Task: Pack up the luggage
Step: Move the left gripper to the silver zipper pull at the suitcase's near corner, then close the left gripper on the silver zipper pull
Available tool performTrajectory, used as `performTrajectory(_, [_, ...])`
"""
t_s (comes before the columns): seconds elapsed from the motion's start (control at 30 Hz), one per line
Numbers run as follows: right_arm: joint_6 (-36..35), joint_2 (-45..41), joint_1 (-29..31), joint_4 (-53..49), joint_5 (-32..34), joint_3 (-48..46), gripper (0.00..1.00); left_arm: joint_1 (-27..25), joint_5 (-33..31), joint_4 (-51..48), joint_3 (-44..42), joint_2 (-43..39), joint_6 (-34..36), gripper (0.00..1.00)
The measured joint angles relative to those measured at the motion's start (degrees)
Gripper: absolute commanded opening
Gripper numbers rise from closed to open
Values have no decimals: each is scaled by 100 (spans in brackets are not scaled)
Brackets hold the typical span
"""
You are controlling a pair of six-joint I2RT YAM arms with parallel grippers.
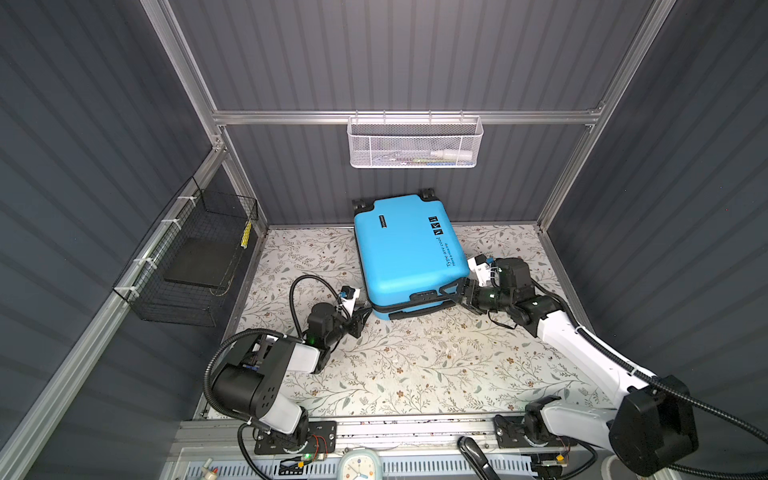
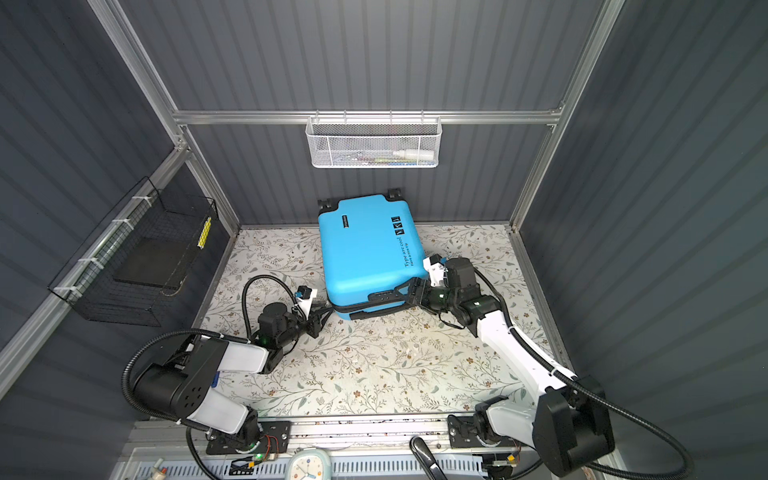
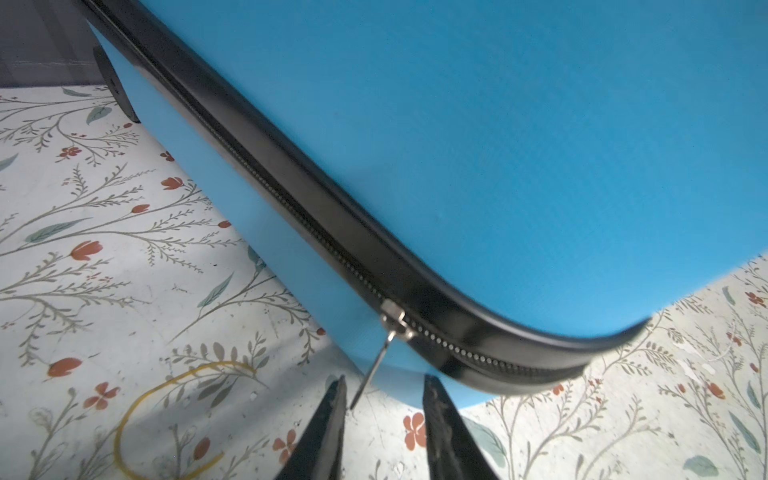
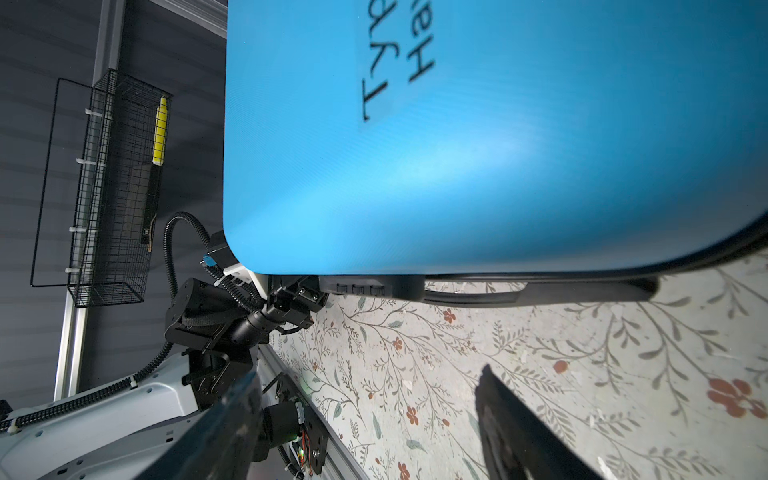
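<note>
While closed along black zipper seam, bright blue hard-shell luggage [image 1: 407, 249] flat on floral table [image 1: 415, 365] at 12 o'clock, black wheels [image 1: 426, 194] at far end, black text [image 1: 451, 255] on shell. Left gripper [image 3: 385, 380] narrowly parted around zipper pull [image 3: 372, 365], 7 o'clock corner. Right gripper [image 4: 365, 372] gaping wide, empty, beside black handle [image 4: 540, 293].

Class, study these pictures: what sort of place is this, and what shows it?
Probably a purpose-built robot test cell, not a home: grey panels in an aluminium frame wall it in, two robot arms are bolted to a front rail, and a blue suitcase lies on a floral-covered table.
</note>
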Motion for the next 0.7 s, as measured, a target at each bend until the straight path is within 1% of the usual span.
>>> performTrajectory(0.23, [4,22,7,31,44,0,81,26,2,90,0,37,-13,35])
performTrajectory(0.37, [4,22,7,31,59,0,81,26,7,103,0,35,-4,31])
performTrajectory(0.43, [4,22,7,31,63,0,81,26,31,107,2,35,17,26])
performTrajectory(0.53, [2,22,7,31,66,0,81,26,74,105,17,11,33,22])
performTrajectory(0.7, [2,22,7,31,70,0,80,42,98,48,37,-96,55,18])
